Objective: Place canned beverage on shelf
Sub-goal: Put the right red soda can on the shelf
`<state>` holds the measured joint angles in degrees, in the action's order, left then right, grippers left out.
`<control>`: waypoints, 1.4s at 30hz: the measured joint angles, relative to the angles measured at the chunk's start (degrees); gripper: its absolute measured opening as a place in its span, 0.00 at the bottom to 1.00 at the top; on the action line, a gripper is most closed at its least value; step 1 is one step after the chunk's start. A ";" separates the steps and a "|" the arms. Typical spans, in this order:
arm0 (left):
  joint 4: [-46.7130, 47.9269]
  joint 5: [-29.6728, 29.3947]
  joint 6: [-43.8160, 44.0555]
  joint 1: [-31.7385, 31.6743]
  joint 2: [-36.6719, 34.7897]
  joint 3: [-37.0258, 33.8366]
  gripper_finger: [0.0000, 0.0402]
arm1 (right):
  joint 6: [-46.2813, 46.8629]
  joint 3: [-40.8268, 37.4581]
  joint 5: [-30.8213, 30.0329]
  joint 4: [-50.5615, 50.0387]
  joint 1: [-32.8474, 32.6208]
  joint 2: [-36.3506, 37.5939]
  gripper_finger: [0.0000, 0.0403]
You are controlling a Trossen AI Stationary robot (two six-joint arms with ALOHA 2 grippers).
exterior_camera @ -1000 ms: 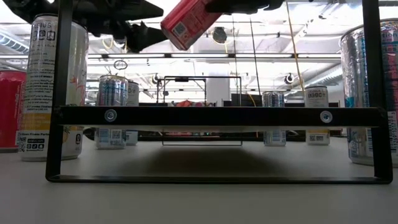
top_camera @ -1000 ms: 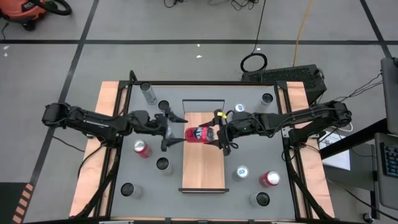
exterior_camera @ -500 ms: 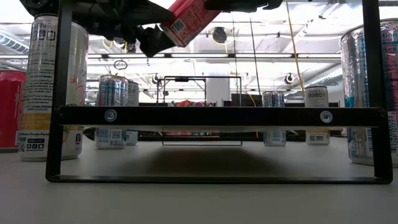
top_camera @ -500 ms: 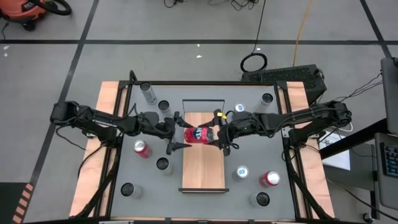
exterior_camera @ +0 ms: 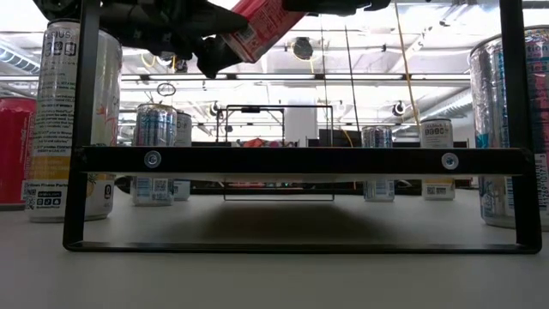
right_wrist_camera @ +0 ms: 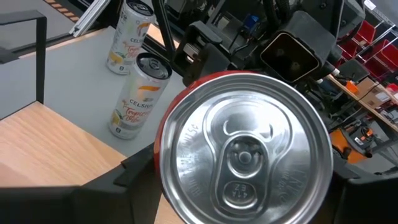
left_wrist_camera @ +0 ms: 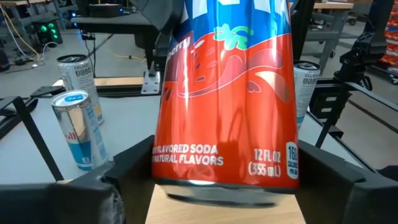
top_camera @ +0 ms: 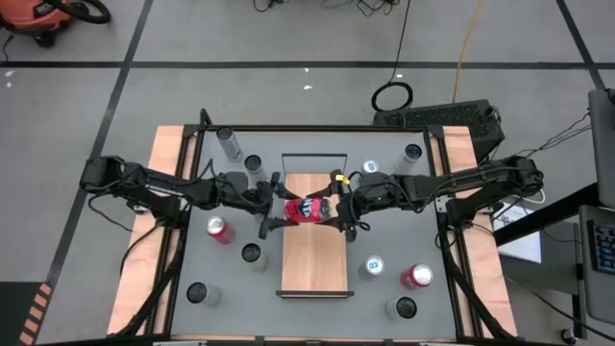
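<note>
A red soda can [top_camera: 307,208] hangs tilted in the air above the far half of the light-wood shelf [top_camera: 314,255], between my two grippers. It also shows in the low view [exterior_camera: 257,19]. My right gripper [top_camera: 332,208] is shut on its top end. My left gripper [top_camera: 272,205] is open; its fingers [left_wrist_camera: 93,193] stand on either side of the can's bottom end [left_wrist_camera: 224,177]. The shelf's black wire rail [top_camera: 314,157] is at its far end. My right gripper pinches the can's side wall near its top end [right_wrist_camera: 159,163] between its two fingers, coming level from the table's right side. The can's lid [right_wrist_camera: 245,149] faces the wrist. The can is lifted clear, its bottom end pointing left and lower. My left gripper has its fingers close beside the can's bottom end; I cannot tell whether they touch it.
Several cans stand on the grey tabletop around the shelf: red ones [top_camera: 219,229] [top_camera: 416,277], silver ones at far left [top_camera: 229,144], near left [top_camera: 252,254] and right [top_camera: 373,267] [top_camera: 370,169]. Black frame posts run along the table's sides.
My left gripper has gone toward the table's right edge up to the can, so that its open fingers now stand around the can's bottom end. The can has stayed in my right gripper's hold.
</note>
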<state>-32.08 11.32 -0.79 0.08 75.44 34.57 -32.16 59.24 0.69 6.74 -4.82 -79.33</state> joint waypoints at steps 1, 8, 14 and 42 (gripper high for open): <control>0.12 0.03 0.01 0.00 0.00 0.00 0.72 | 0.02 0.00 0.00 -0.05 0.00 0.00 0.64; 0.25 -0.03 0.36 0.00 0.00 0.00 0.71 | 0.44 0.04 -0.39 -1.03 0.00 0.00 0.66; 0.21 0.08 0.94 0.03 0.00 0.00 0.71 | 3.02 0.07 -0.57 -1.40 0.00 0.00 0.74; -0.63 -11.62 -6.68 4.70 -5.30 -0.09 0.70 | 27.08 -0.35 -5.09 -3.94 0.04 0.31 0.83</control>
<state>-32.71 -0.30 -7.46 4.78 70.13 34.48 -5.07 58.89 -4.40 2.80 -4.78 -79.02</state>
